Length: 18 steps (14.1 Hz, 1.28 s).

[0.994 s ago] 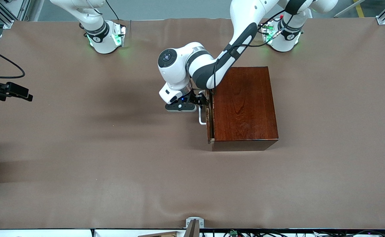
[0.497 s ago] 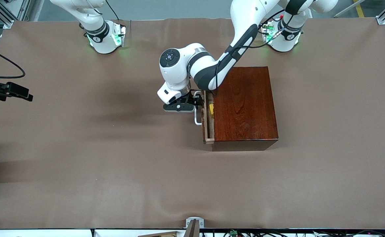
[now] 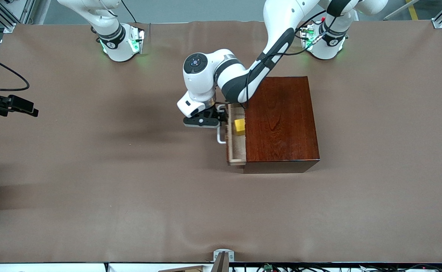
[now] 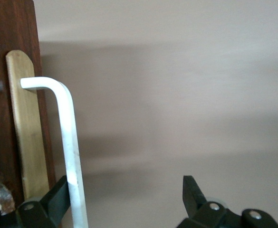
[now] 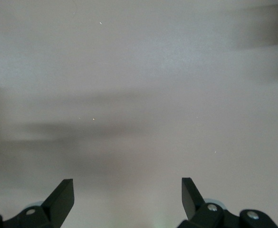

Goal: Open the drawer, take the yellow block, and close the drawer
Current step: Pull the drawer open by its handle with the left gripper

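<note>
The dark mahogany box (image 3: 281,124) stands on the table. Its drawer (image 3: 236,151) is pulled partly out toward the right arm's end of the table. The yellow block (image 3: 239,126) lies in the light-wood tray. My left gripper (image 3: 222,114) is at the white handle (image 3: 219,138). In the left wrist view the left gripper (image 4: 125,185) is open, with the handle bar (image 4: 70,142) resting against one finger (image 4: 58,194). The drawer front (image 4: 27,133) shows beside the bar. My right gripper (image 5: 127,184) is open and empty over the bare table; it is at the edge of the front view.
Brown cloth covers the table (image 3: 130,189). My right gripper sticks in over the edge at the right arm's end. The right arm's base (image 3: 118,41) stands at the table's robot edge.
The left gripper has pulled the handle toward the right arm's end. The drawer has slid from nearly shut to partly open, and the yellow block has come into sight.
</note>
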Motion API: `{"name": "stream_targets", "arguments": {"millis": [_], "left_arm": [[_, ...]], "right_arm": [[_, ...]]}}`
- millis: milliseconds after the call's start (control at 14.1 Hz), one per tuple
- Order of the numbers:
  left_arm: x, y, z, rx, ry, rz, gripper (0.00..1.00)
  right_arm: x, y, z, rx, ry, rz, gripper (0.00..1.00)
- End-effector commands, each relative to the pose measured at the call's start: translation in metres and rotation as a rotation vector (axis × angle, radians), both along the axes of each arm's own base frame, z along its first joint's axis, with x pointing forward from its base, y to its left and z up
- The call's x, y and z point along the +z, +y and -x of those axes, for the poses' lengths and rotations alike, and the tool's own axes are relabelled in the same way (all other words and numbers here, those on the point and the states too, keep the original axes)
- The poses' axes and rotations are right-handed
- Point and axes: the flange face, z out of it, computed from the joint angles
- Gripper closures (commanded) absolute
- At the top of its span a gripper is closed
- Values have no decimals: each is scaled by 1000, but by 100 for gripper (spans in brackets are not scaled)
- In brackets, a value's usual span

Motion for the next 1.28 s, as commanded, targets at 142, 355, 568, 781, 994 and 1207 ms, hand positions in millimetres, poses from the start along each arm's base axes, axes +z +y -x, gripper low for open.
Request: {"name": "stream_targets", "arguments": {"millis": [142, 355, 568, 781, 994, 1207], "left_arm": [[-6, -36, 8, -5, -19, 163, 0], [-2, -40, 10, -3, -25, 196, 0], [1, -44, 8, 10, -35, 260, 0], [5, -46, 7, 15, -43, 286, 0], [9, -39, 1, 25, -36, 260, 0], [12, -30, -2, 30, -11, 192, 0]], "right_arm": [[1, 0, 0, -15, 3, -10, 0], [0, -1, 0, -16, 8, -10, 0], [0, 0, 0, -15, 5, -10, 0], [2, 6, -1, -3, -2, -17, 0], [4, 49, -9, 77, -11, 0, 0], [12, 62, -11, 101, -29, 7, 0]]}}
